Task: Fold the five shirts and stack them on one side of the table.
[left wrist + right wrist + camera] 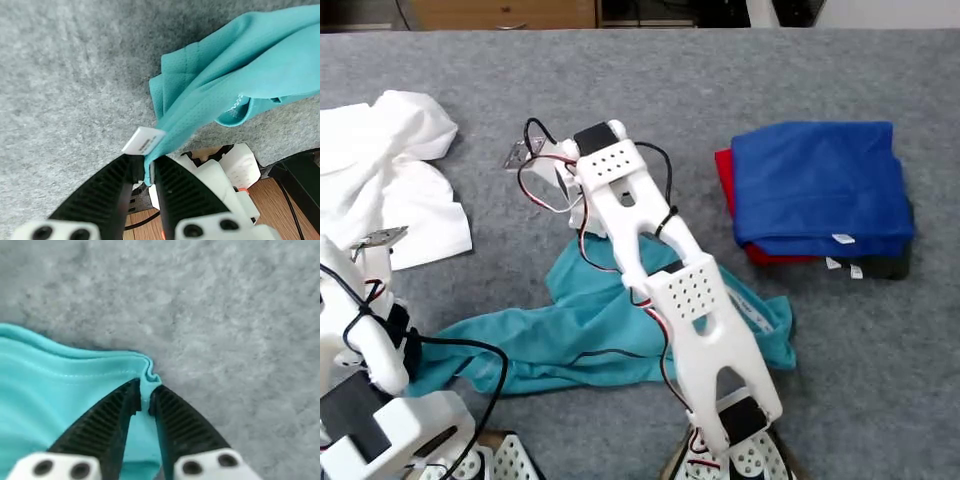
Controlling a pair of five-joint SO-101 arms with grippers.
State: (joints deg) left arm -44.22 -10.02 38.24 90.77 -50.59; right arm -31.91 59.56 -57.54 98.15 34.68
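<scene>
The left arm's fingers [112,180] are clamped on the near left end of the teal shirt [570,335]; the right arm's fingers [112,412] pinch its far hem.

I can read nothing from here. The white tag [143,140] on the teal shirt [240,65] carries faint print (too blurred for me to make out). The small tags [842,240] on the folded stack [815,185], near the tabletop's right edge, are too tiny to read.
</scene>
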